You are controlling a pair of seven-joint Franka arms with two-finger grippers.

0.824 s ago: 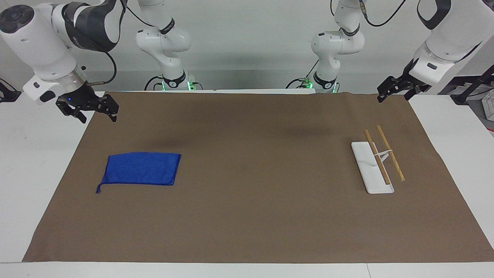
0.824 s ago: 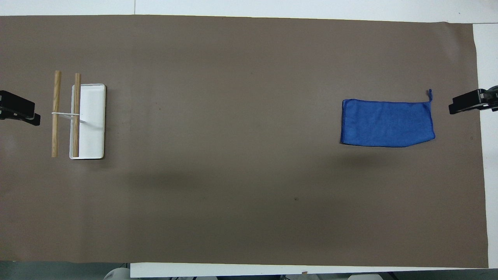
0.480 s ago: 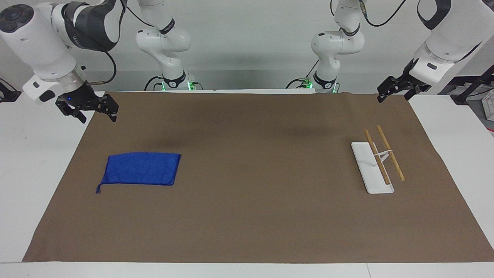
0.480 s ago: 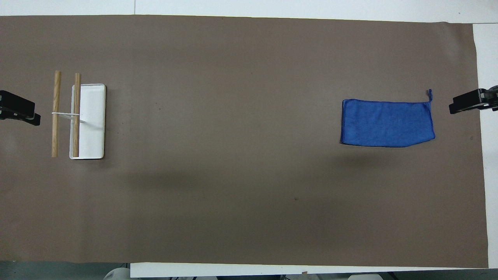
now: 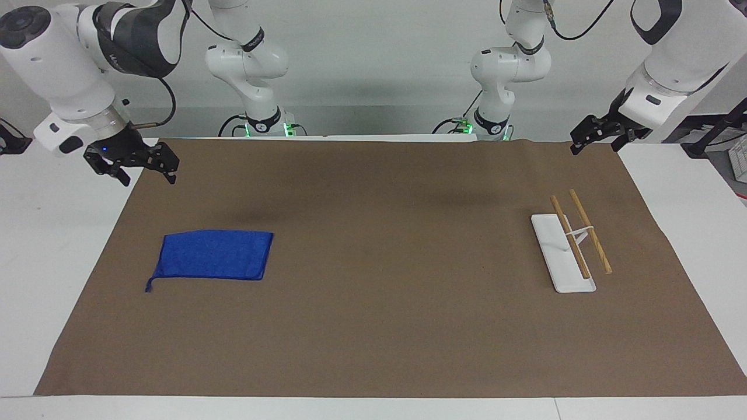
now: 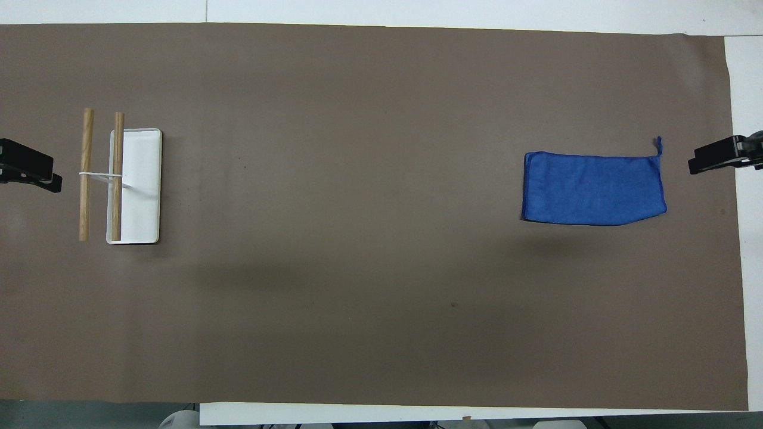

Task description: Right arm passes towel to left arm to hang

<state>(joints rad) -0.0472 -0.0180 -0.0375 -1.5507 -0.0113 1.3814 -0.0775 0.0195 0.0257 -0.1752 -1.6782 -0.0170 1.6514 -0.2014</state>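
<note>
The royal-blue towel (image 5: 213,255) lies flat on the brown mat toward the right arm's end of the table, its thin tail at the corner farthest from the robots; it also shows in the overhead view (image 6: 593,189). My right gripper (image 5: 149,177) hangs open and empty over the mat's edge, apart from the towel, and shows in the overhead view (image 6: 697,164). My left gripper (image 5: 594,147) hangs open and empty over the middle of the mat's side at the left arm's end, near the rack, and shows in the overhead view (image 6: 50,177).
A towel rack with a white base (image 5: 554,251) and two wooden rods (image 5: 590,231) stands toward the left arm's end; it also shows in the overhead view (image 6: 143,179). The brown mat (image 5: 385,303) covers most of the white table.
</note>
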